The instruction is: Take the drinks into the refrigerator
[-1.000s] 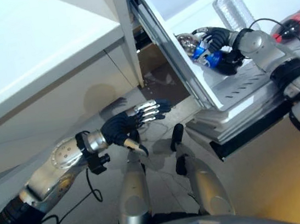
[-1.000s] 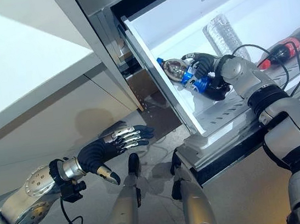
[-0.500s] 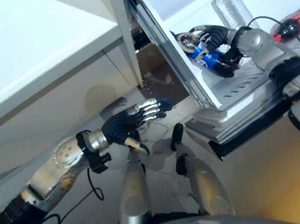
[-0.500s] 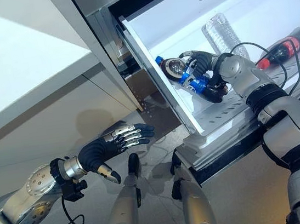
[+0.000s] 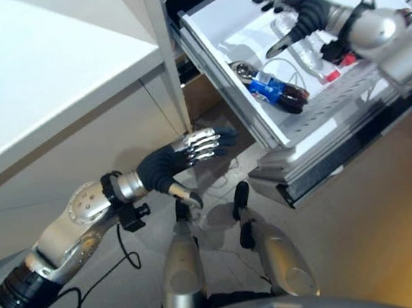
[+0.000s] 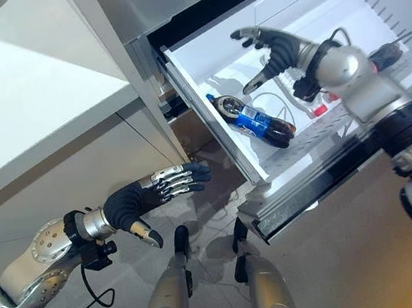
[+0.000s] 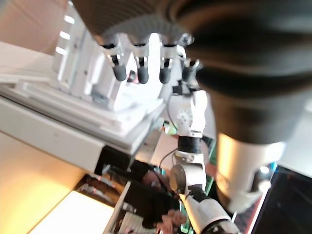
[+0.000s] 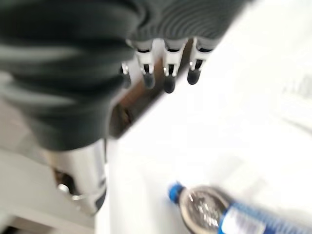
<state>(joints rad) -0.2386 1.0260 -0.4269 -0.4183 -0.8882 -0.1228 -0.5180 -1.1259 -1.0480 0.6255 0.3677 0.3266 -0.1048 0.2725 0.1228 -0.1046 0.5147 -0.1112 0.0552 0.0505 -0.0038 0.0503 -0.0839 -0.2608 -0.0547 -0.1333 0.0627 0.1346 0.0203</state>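
Now the cola bottle [image 6: 253, 123] lies on its side in the pulled-out refrigerator drawer [image 6: 205, 86], near the drawer's left wall, its blue cap towards the far left and its dark base towards the near right. It has a blue label round its middle and appears full, so it would likely feel moderately heavy for its size. The plastic wall should be fairly stiff while the cap is on, but smooth and round, so it may slip or roll on the white drawer floor. The labelled middle looks the best place to take hold, with fingers wrapped round the barrel rather than the narrow neck.

Farther right in the drawer lies a clear water bottle [image 5: 299, 44], partly hidden behind the arm, and beyond it a bottle with a red cap [image 6: 320, 109], little of which can be made out.

The right hand [image 6: 277, 49] hovers above the drawer, apart from the cola bottle, fingers spread and holding nothing. The left hand [image 6: 140, 200] hangs low beside the white cabinet [image 6: 23, 94], left of the drawer, fingers straight and close together, empty.
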